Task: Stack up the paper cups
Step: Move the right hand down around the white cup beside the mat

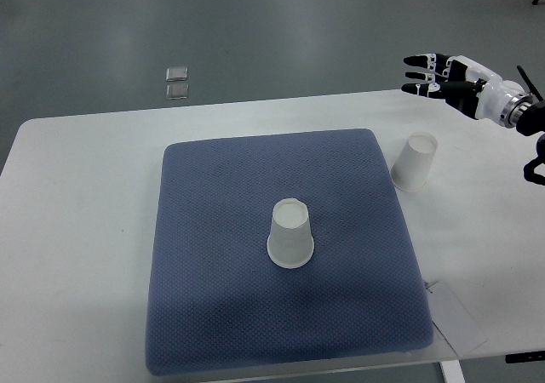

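Cups, two, both white paper, both standing upside down with the closed base up. First cup sits near the middle of the blue mat; second cup stands on the bare white counter just off the mat's right edge, leaning a little in the view so its base points toward 1 o'clock. Right hand enters from the right edge and hovers over the counter's far edge, fingers extended and spread, pointing toward 9 o'clock, holding nothing. Left hand not visible anywhere in the frame. Key relation: the second cup lies at roughly 6 o'clock from the right hand's fingertips, near but clearly apart, with nothing between them; the mat cup lies further off in the same general direction, toward 8 o'clock from the second cup. Long axis of each cup is close to vertical, so a side wrap around the wall looks the likelier approach than a pinch from above. Judgement: the right hand is the only candidate and the counter cup is its nearer target; it would need to come toward the robot and down, then carry that cup over the mat cup. Thin walls may crush under a firm squeeze. Two small clear squares lie on the floor beyond the counter, irrelevant. White card at the counter's near-right corner.
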